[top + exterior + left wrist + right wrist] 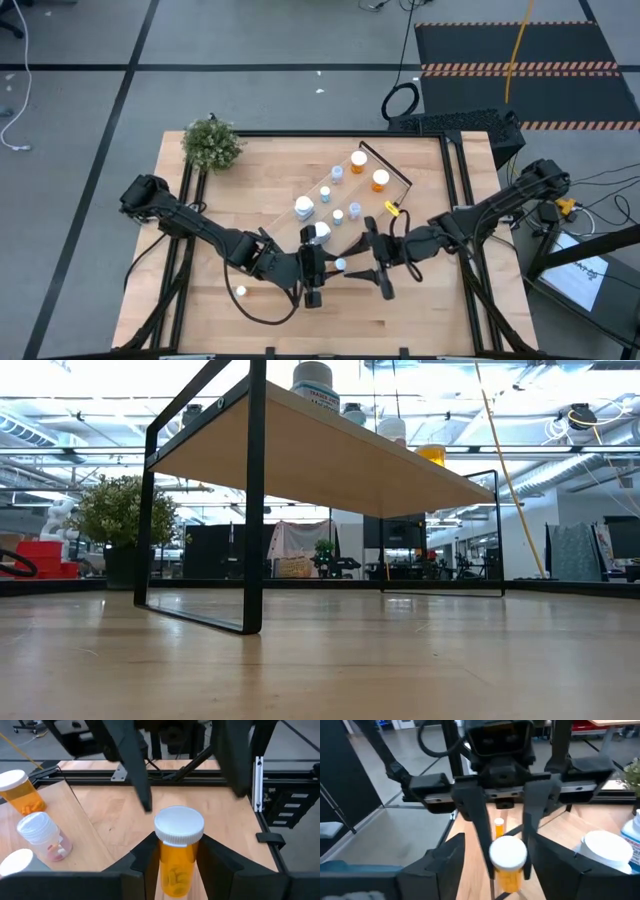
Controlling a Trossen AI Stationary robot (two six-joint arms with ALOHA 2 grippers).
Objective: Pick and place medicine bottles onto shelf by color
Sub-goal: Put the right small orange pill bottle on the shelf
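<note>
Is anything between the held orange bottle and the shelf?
The left claw grips the orange bottle. The open right claw faces it closely, while the shelf lies beside it, so nothing seems to block that way.

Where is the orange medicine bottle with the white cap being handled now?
The orange white-capped bottle stands between the left claw's fingers, off the shelf's near end.

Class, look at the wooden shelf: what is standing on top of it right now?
On the shelf stand several medicine bottles: two orange ones, some pale blue and two larger white ones. The left gripper covers the shelf's near end, so the count is uncertain.
</note>
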